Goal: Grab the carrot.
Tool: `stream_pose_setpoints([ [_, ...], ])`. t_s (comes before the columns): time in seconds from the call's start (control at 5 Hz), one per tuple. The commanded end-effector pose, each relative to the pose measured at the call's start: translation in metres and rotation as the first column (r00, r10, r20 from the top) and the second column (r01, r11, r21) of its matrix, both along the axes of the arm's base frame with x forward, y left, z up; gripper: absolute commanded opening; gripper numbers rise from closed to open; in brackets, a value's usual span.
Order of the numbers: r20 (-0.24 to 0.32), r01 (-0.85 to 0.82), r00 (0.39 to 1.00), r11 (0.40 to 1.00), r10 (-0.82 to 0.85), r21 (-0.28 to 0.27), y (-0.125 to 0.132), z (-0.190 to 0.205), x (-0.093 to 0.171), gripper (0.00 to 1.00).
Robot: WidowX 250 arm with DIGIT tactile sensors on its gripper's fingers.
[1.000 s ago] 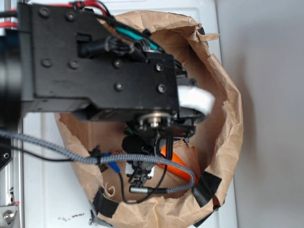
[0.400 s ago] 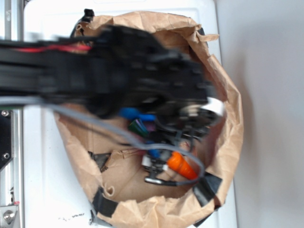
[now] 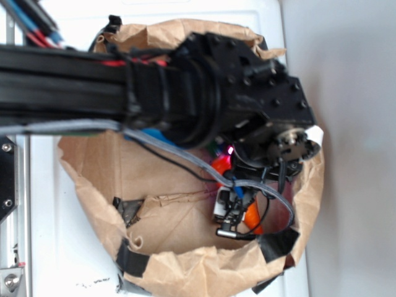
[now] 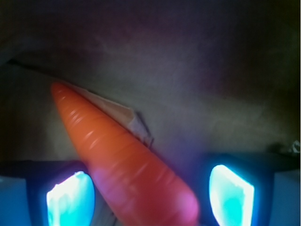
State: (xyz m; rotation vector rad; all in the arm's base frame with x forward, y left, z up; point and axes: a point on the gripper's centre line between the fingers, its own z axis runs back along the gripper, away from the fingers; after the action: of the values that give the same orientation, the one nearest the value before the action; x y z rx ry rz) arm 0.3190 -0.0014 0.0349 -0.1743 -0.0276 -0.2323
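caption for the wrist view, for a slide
Orange carrot lying diagonally between the open jaws on the brown paper bag floor.

The carrot (image 4: 123, 165) was glossy orange with faint ridges, the paper bag (image 3: 161, 272) brown, the arm (image 3: 185, 93) black, the tabletop (image 3: 68, 260) white

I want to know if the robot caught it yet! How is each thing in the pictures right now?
carrot: whole, slanting between the hand's two fingers, pointed tip away from the wrist camera, not squeezed yet.
hand: open, down inside the bag, one finger on each side of the carrot, with a gap showing on one side.
paper bag: open at the top, rim crumpled, patched with black tape.
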Motion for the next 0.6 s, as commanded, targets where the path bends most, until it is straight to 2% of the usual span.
stream_pose_setpoints([
  [0.0, 0.057, 0.003, 0.998, 1.000, -0.004, 0.030, -0.012, 0.008, -0.004, 0.00],
  [0.4, 0.083, -0.004, 0.997, 0.999, -0.001, 0.052, -0.011, 0.005, -0.014, 0.00],
])
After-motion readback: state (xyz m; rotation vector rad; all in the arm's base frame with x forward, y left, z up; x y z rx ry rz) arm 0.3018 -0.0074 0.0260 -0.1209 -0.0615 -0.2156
